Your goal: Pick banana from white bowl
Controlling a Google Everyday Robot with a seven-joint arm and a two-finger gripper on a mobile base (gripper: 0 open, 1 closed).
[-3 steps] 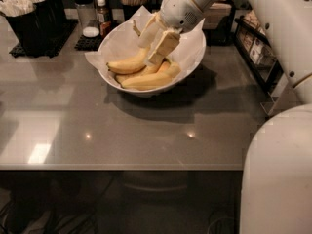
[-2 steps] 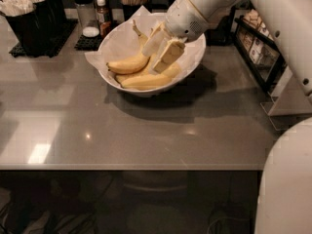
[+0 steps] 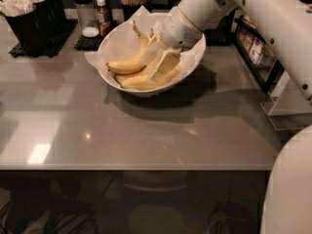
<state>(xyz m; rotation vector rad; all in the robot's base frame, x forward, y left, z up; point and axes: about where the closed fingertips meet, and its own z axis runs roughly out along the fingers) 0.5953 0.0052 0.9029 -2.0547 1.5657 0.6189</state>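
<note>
Working with gripper point(image 3: 158, 62) low inside white bowl point(image 3: 193, 63), far centre of counter point(image 3: 146, 140), over banana point(image 3: 132, 75) lying among other bananas point(image 3: 124, 65). Pincer stands part open; cannot tell whether holding. Centre on slim pale fruit, close gently, lift straight, sparing paper point(image 3: 97, 57).

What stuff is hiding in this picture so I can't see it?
- Camera view: the gripper, down inside the white bowl, covers the middle of the bananas; whether it grips one is unclear.
- The top edge cuts off the bottles and black holder.
- The robot's body hides the table at its front right corner.
</note>
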